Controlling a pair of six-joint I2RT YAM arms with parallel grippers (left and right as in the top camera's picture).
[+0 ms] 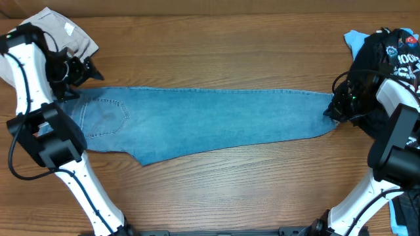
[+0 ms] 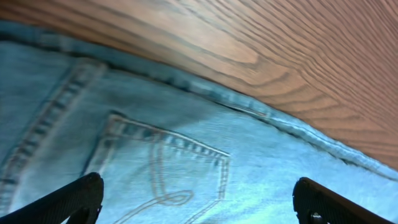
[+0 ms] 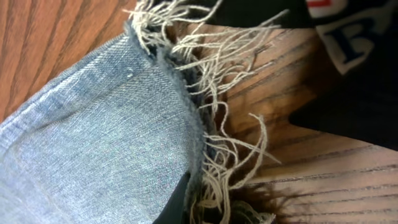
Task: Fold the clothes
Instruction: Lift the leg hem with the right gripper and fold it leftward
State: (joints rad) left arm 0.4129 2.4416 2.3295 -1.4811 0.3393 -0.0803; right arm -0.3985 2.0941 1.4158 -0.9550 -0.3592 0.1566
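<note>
- The left arm (image 1: 26, 78) wore glossy white shells over its long links, broken up by blocky black housings at the joints.
- The right arm (image 1: 394, 105) matched it, with the same white casing and a big square-edged black joint block halfway along.
- Thin black cables (image 1: 14, 172) looped loosely out from the left arm's joints and back in.
- The left tool (image 1: 92, 71) was black all over. Close up, its fingers (image 2: 68, 202) were matte black with rounded tips and a fine ribbed texture.
- The right tool (image 1: 331, 111) was black as well, with a small green light (image 1: 354, 98) glowing on the dark body behind it.
- Tangled black wiring sat around that same wrist.
</note>
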